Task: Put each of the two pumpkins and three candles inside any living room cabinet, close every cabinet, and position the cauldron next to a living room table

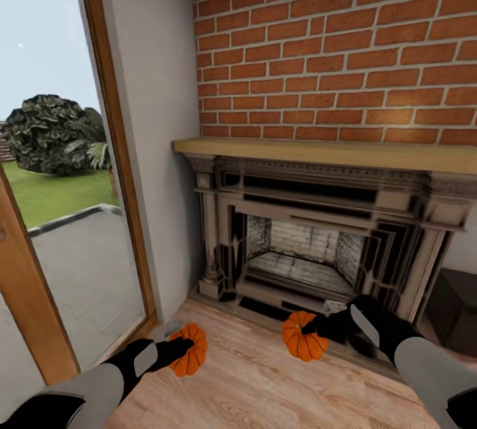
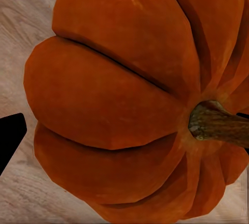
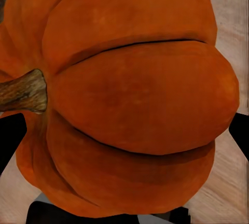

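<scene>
Left gripper (image 1: 180,348): clamped on the left pumpkin (image 1: 191,349), low at the near left, close above the wooden floor (image 1: 265,382).
Left pumpkin, wrist view (image 2: 119,99): ribbed orange skin, brown stem (image 2: 218,125); a black fingertip (image 2: 10,135) beside it.
Right gripper (image 1: 317,331): pinching the right pumpkin (image 1: 303,336), seemingly lifted just clear of the floor.
Right pumpkin, wrist view (image 3: 129,99): black fingers (image 3: 10,135) on both sides.
Setting: stone fireplace (image 1: 311,243) beyond, brick wall (image 1: 344,51) above, glass door (image 1: 59,170) at left.
</scene>
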`<state>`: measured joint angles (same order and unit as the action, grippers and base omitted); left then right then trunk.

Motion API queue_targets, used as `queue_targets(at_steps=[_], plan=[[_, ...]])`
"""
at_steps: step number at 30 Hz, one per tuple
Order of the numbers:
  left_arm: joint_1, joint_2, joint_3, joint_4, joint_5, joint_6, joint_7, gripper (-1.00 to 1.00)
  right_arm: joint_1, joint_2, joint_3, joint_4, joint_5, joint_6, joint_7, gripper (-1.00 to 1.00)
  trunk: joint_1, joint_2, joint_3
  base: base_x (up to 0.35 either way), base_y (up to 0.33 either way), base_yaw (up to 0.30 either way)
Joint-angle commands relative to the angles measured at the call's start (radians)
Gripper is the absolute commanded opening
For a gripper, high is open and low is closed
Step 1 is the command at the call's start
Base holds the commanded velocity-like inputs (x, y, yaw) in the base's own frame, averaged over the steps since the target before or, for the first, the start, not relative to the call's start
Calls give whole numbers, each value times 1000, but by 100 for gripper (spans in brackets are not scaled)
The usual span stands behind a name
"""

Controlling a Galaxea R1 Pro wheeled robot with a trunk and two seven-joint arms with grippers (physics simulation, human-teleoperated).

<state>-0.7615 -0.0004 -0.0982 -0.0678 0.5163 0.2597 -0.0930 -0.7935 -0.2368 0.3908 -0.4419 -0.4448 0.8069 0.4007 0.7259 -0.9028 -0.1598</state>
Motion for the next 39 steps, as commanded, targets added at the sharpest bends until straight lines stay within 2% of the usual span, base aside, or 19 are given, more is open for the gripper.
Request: queue_targets(at_steps=[1, 9, 13, 20, 33, 39], plan=[[-1, 0, -5, -1, 10, 4, 1, -100, -1, -1, 3, -1, -3, 3, 3, -100, 0, -1, 0, 0, 0, -260], [-1, 0, -3, -1, 11, 4, 1, -100, -1, 2, 3, -1, -2, 3, 1, -100, 0, -1, 9, 0, 0, -242], [-1, 0, -3, -1, 11, 4, 1, -100, -1, 17, 3, 0, 0, 3, 1, -100, 0, -1, 13, 0, 0, -237], [0, 0, -3, -1, 12, 4, 1, -100, -1, 24, 3, 0, 0, 3, 0, -100, 0, -1, 21, 0, 0, -235], [0, 0, -3, -1, 13, 4, 1, -100, -1, 26, 3, 0, 0, 2, 0, -100, 0, -1, 36, 0, 0, -229], [0, 0, -2, 21, 13, -69, 1, -100, -1, 27, 3, 0, 0, 2, 1, -100, 0, -1, 43, 0, 0, -220]])
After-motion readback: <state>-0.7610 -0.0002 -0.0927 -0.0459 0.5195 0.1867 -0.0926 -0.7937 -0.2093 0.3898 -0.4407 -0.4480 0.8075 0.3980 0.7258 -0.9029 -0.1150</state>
